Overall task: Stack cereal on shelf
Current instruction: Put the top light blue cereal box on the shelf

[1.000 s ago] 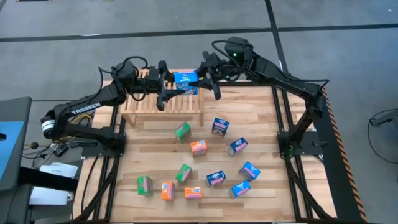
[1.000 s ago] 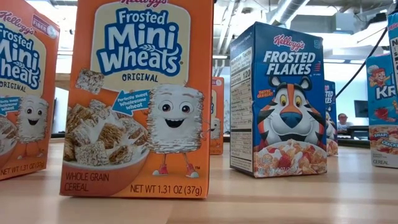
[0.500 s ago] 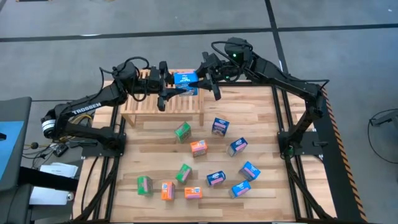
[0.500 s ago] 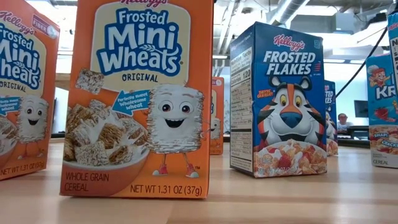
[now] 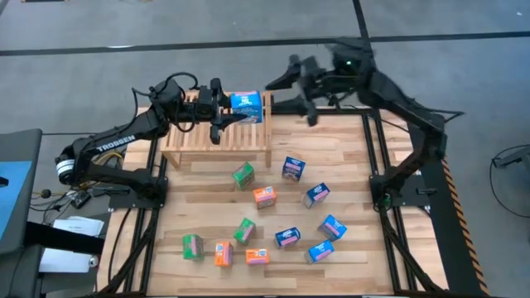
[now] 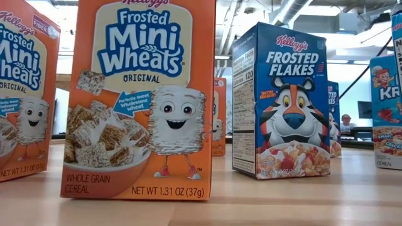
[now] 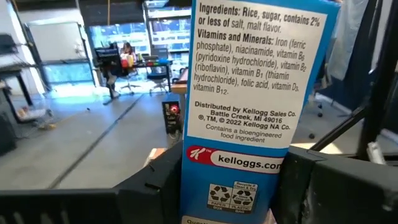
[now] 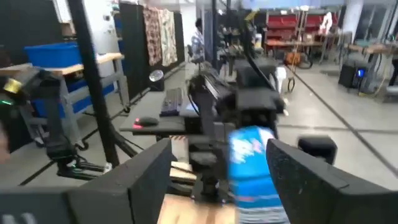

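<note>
Over the far right part of the slatted light-wood shelf (image 5: pixel 215 136), my left gripper (image 5: pixel 225 110) is shut on a blue cereal box (image 5: pixel 246 105), which fills the left wrist view (image 7: pixel 249 106). Whether the box's lower end rests on the slats I cannot tell. My right gripper (image 5: pixel 294 93) stands open to the right of the box, clear of it. In the right wrist view its fingers (image 8: pixel 143 180) frame the blue box (image 8: pixel 255 168) from a distance. Several more cereal boxes lie loose on the tabletop, among them a green one (image 5: pixel 243 175) and an orange one (image 5: pixel 264 196). My left gripper pinches the blue box between its two fingers, which lie on either side of the lower part of the printed side panel (image 7: pixel 242 180). The fingers come level from the table's left side. The box stands upright in the hold, its print the right way up.
Blue, green and orange boxes are scattered over the middle and near part of the plank table (image 5: pixel 348 157). The low view is filled by an orange Mini Wheats box (image 6: pixel 141 100) and a blue Frosted Flakes box (image 6: pixel 281 100). Both arms' frames stand at the table's sides.
My right gripper has let go of the blue box, opened, and drawn back up and toward the table's right and far edge. The box stays over the shelf in my left gripper, which has kept its place.
</note>
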Available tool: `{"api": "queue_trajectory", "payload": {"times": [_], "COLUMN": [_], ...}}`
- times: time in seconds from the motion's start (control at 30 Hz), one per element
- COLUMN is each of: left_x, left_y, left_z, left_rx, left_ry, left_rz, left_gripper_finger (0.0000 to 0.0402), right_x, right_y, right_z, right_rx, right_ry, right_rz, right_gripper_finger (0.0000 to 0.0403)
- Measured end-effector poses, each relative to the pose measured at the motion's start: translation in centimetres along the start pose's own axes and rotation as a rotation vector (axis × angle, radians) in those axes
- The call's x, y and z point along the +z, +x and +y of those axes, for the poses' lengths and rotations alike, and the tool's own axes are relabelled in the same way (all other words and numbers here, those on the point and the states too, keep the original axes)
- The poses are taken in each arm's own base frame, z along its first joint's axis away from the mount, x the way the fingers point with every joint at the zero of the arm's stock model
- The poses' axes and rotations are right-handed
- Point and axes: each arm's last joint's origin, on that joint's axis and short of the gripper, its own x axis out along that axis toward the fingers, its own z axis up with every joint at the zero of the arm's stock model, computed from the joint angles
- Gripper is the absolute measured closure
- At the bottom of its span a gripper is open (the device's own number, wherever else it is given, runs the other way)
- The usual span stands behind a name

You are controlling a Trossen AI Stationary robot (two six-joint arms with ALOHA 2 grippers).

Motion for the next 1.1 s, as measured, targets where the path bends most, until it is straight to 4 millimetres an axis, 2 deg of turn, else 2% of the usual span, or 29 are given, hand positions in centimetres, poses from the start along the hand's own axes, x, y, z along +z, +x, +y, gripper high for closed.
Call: {"api": "queue_trajectory", "payload": {"times": [0.1,0.2,0.37,0.63,0.73,0.83,0.97,1.1], "left_x": [-0.8,-2.6,-6.1,-10.4,-11.5,-12.4,-12.4,-11.2], "left_y": [0.2,1.1,2.4,5.3,6.5,7.0,5.9,3.2], "left_z": [1.4,3.6,8.1,14.6,16.0,16.6,17.4,19.2], "left_rx": [0.015,-0.01,0.006,-0.041,-0.1,-0.164,-0.169,-0.168], "left_ry": [0.036,0.021,-0.012,-0.076,-0.114,-0.151,-0.164,-0.19], "left_rz": [0.022,0.04,0.1,0.166,0.171,0.17,0.113,-0.003], "left_gripper_finger": [0.0244,0.0244,0.0244,0.0244,0.0244,0.0244,0.0244,0.0244], "right_x": [2.1,3.9,4.9,4.2,3.8,3.7,3.9,4.0], "right_y": [-2.6,-5.3,-7.9,-8.4,-8.1,-7.9,-8.1,-8.4], "right_z": [1.2,2.7,4.5,4.9,4.7,4.5,4.7,4.7], "right_rx": [-0.019,-0.037,-0.046,-0.049,-0.049,-0.04,-0.025,-0.032], "right_ry": [-0.042,-0.079,-0.087,-0.028,-0.006,-0.007,-0.018,-0.022], "right_rz": [-0.059,-0.106,-0.114,-0.037,-0.007,-0.008,-0.019,-0.016], "right_gripper_finger": [0.0112,0.0111,0.0111,0.0111,0.0111,0.0111,0.0111,0.0111]}}
